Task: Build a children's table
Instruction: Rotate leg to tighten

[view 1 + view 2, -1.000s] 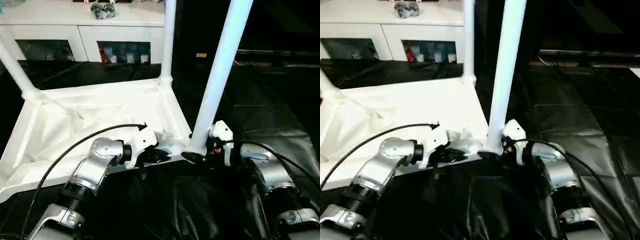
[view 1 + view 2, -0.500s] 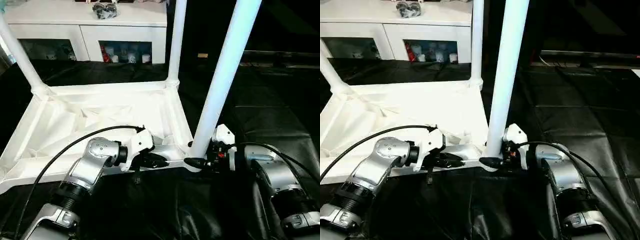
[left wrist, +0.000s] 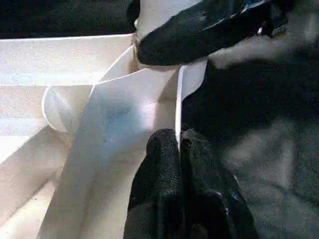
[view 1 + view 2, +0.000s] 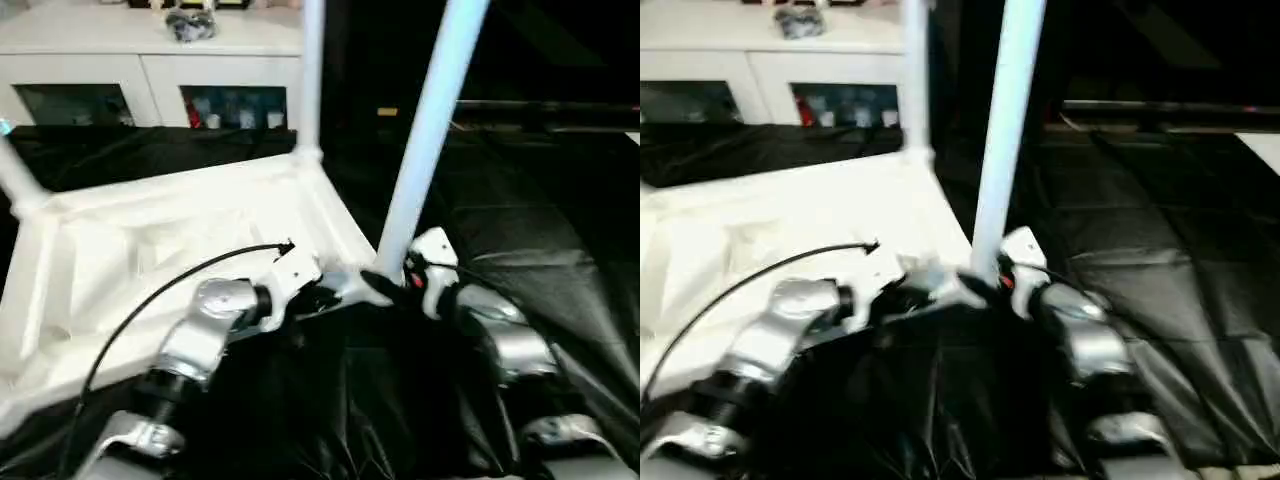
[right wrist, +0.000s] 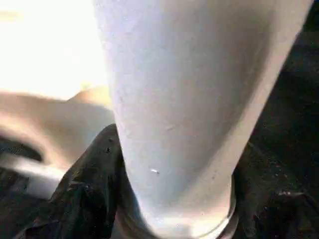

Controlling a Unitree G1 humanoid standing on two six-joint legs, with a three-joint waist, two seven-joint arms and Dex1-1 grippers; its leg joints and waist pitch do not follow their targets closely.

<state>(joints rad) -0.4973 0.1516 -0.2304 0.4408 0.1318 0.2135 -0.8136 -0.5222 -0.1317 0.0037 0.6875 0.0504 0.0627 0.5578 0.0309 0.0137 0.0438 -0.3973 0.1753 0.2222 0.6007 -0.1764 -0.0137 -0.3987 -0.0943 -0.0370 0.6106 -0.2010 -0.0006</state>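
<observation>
Right wrist view: leg (image 5: 189,99) between fingers (image 5: 84,194) (snug)

You will find nothing to read here: no text, label, brand, number or sign can be made out on anything in these views (the small items behind the cabinet (image 4: 150,85) glass are too blurred to show any lettering, if they carry any).
</observation>
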